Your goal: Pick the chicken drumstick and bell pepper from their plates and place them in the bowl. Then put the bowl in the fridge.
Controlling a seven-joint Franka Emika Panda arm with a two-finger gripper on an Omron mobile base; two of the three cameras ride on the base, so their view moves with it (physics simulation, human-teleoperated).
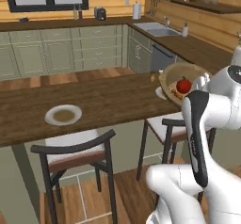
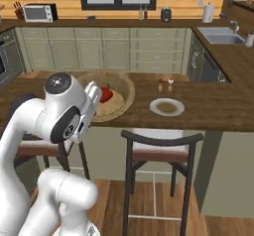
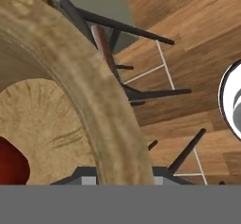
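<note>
We see bowl [image 1: 175, 75] lifted and tilted above near edge of counter [image 1: 103, 100], bell pepper [image 1: 183, 84] and chicken drumstick [image 1: 176, 94] inside it. Our gripper [image 3: 121, 180] sits at bowl rim; in hand view thick rim runs right between finger tips, so jaws stand narrowly parted, clamped on rim. Red pepper shows at lower left of that view. One plate [image 1: 63, 115] with brownish centre rests on counter, well left of bowl. Second plate [image 1: 161, 93] peeks out just under bowl. Stool [image 1: 75, 155] stands below counter.
</note>
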